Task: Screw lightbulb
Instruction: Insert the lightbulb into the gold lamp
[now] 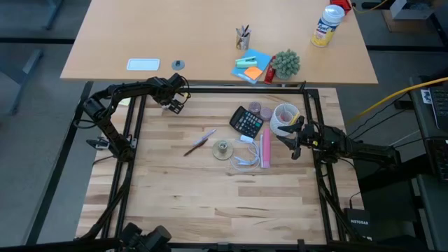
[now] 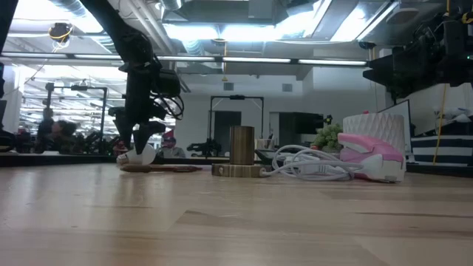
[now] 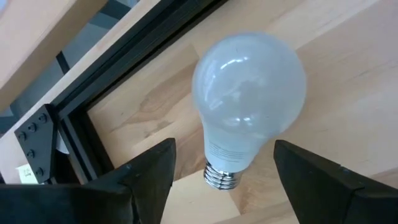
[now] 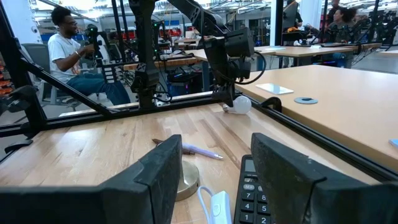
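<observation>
The lightbulb (image 3: 249,93), frosted white with a short silvery screw base (image 3: 221,177), lies on its side on the wooden table at the far left, close to the black frame rail (image 3: 134,68). My left gripper (image 3: 224,149) slants down over it, open. Its two fingers stand on either side of the bulb's neck with a gap showing on both sides. The high view shows the same gripper (image 1: 175,105) over the bulb (image 1: 176,109), and the low view shows the bulb (image 2: 140,157) on the table below it. My right gripper (image 4: 217,149) waits level at the table's right side (image 1: 290,143), open and holding nothing.
At mid-table stand a brass round base with an upright cylinder (image 1: 222,148), a looped white cord (image 1: 245,159), a calculator (image 1: 246,122), a pen (image 1: 201,142), a pink object (image 1: 265,149) and a white lampshade (image 1: 283,115). Bare wood fills the near half.
</observation>
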